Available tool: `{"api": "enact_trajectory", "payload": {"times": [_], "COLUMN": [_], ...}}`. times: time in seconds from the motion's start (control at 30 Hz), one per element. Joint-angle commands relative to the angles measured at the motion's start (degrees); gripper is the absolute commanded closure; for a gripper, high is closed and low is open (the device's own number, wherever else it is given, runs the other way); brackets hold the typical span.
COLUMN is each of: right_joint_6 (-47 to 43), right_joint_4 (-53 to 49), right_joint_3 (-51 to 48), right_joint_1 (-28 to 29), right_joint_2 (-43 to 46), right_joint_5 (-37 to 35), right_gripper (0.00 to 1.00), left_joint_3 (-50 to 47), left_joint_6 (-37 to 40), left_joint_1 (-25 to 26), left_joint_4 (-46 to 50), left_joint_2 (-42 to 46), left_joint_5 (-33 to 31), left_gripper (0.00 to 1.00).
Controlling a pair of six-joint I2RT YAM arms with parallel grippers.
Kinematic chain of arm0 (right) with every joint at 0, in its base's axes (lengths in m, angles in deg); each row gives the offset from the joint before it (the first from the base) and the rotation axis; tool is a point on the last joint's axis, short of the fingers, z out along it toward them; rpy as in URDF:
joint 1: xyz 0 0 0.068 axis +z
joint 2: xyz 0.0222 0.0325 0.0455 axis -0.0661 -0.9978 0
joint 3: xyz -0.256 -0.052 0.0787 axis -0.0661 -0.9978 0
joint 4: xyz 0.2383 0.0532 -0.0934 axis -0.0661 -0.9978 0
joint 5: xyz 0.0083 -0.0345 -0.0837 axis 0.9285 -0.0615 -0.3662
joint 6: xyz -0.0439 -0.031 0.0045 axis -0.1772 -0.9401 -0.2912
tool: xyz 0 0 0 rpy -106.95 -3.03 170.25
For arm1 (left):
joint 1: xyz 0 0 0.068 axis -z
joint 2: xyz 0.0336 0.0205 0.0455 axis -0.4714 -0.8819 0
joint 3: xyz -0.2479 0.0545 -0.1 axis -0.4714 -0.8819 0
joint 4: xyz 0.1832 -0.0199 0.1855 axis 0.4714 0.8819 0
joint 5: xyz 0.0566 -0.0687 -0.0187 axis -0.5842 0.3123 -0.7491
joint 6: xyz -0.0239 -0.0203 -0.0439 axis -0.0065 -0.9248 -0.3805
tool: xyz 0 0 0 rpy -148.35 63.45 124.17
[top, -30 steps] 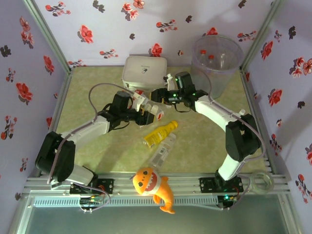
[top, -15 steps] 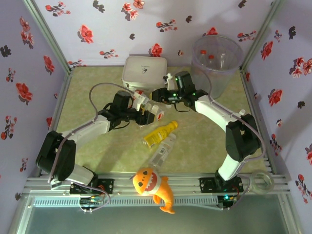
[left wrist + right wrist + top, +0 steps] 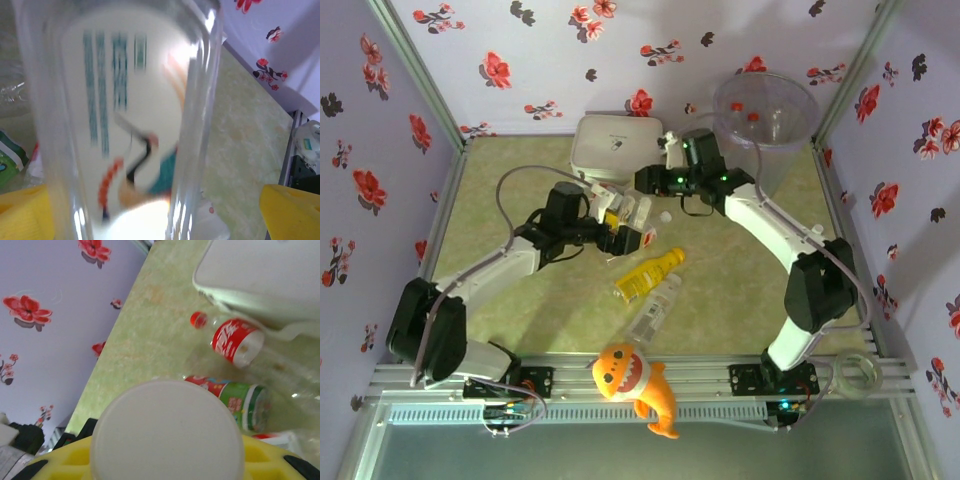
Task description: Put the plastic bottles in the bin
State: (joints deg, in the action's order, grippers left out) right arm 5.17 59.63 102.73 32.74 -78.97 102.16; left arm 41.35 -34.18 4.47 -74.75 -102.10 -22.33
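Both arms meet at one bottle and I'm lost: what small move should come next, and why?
Probably the right gripper should lift the clear bottle away from the left gripper, toward the bin. It is shut on the bottle's white cap, while the left jaws stand wide open around it, so only the right one holds it.

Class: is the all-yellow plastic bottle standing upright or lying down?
Lying down. The all-yellow plastic bottle shows its full length from above, flat on the green tabletop, beside a clear bottle.
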Motion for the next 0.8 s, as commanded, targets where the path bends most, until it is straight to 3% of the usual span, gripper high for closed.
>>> {"api": "enact_trajectory", "payload": {"times": [0.0,0.17,0.33,0.6,0.77], "right_joint_6": [-9.3,-18.0,-22.84,-25.9,-27.23], "right_joint_4": [-4.96,-8.31,-8.26,-1.81,-2.85], "right_joint_3": [6.03,11.29,16.46,21.32,27.75], "right_joint_1": [-0.52,-1.59,-5.06,-13.52,-17.65], "right_joint_2": [5.25,9.84,12.43,12.34,7.24], "right_joint_5": [-9.32,-22.08,-29.79,-35.39,-39.78], "right_gripper": [0.72,0.77,0.79,0.81,0.86], "left_joint_3": [-2.7,-6.28,-7.91,-9.76,-9.31], "left_joint_6": [-0.61,-2.96,-4.54,-11.4,-11.93], "left_joint_1": [0.2,0.8,0.84,0.89,0.89], "left_joint_4": [-0.3,-1.64,-1.96,-8.96,-8.12], "left_joint_2": [3.91,8.12,8.23,7.23,6.86], "left_joint_5": [1.13,1.11,1.04,1.1,0.7], "left_gripper": [0.0,0.0,0.0,0.0,0.0]}}
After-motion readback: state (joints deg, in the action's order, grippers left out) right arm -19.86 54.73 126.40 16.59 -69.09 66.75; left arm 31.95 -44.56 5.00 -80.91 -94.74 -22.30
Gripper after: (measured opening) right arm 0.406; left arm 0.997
